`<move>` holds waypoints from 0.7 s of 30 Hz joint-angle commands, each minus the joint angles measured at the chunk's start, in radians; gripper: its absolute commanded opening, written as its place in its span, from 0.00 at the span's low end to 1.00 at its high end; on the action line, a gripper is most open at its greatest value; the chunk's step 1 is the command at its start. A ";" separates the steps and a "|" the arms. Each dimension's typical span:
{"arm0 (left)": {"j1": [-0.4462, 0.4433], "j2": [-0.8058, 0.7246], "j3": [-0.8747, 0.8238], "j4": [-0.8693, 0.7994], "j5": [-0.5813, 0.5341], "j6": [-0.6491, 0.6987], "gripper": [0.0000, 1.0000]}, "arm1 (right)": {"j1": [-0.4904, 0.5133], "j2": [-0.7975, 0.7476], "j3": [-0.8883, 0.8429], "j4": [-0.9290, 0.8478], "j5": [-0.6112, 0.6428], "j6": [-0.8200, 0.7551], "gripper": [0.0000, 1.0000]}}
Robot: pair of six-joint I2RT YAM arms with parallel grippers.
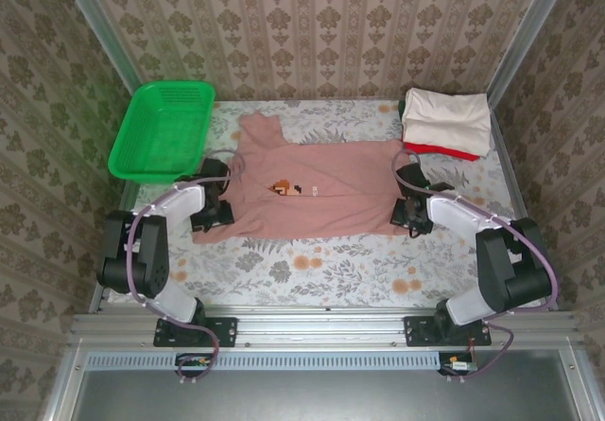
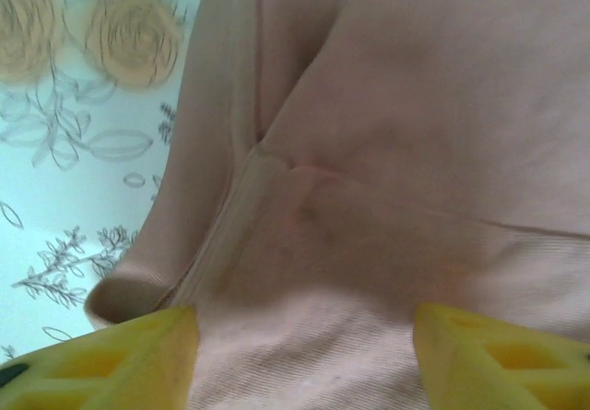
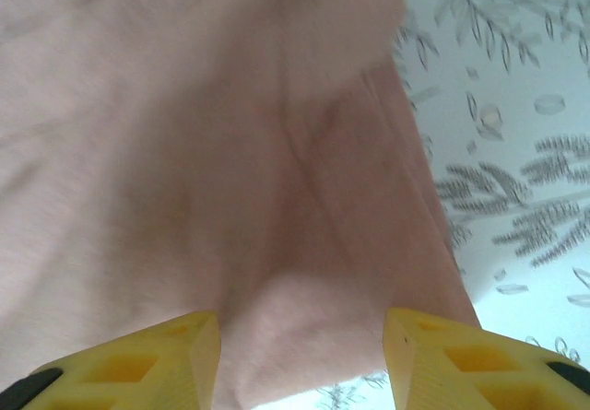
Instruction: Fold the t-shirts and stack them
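A dusty-pink t-shirt (image 1: 312,189) with a small pixel-figure print lies flat across the middle of the table, its front half folded over. My left gripper (image 1: 214,199) sits low at its left edge, my right gripper (image 1: 412,210) at its right edge. In the left wrist view the pink cloth (image 2: 387,152) runs under my left gripper (image 2: 304,350), whose yellow fingers (image 2: 138,355) stand wide apart, open. In the right wrist view a fold of the shirt (image 3: 277,198) lies between the spread fingers (image 3: 442,355) of my right gripper (image 3: 302,355), also open. A folded cream t-shirt (image 1: 446,116) rests on a red one (image 1: 437,149) at the back right.
A green mesh basket (image 1: 161,130) stands at the back left, close to the left arm. The floral tablecloth (image 1: 312,265) shows in front of the shirt. Patterned walls close in the table on three sides.
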 commanded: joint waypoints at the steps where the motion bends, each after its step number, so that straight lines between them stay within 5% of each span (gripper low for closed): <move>1: 0.020 0.029 -0.018 0.032 0.059 -0.037 0.54 | 0.007 -0.008 -0.031 -0.020 0.006 0.062 0.47; 5: 0.043 0.064 -0.012 0.032 0.056 -0.020 0.33 | 0.007 0.043 -0.016 -0.044 0.008 0.068 0.41; 11: 0.078 0.038 -0.033 0.041 0.057 -0.001 0.04 | 0.006 0.061 0.010 -0.087 0.041 0.066 0.12; 14: 0.107 -0.012 -0.041 0.032 0.058 0.010 0.00 | -0.003 0.026 0.003 -0.113 0.055 0.063 0.02; 21: 0.139 -0.100 -0.069 0.015 0.054 0.020 0.00 | -0.001 -0.135 -0.071 -0.175 0.048 0.084 0.01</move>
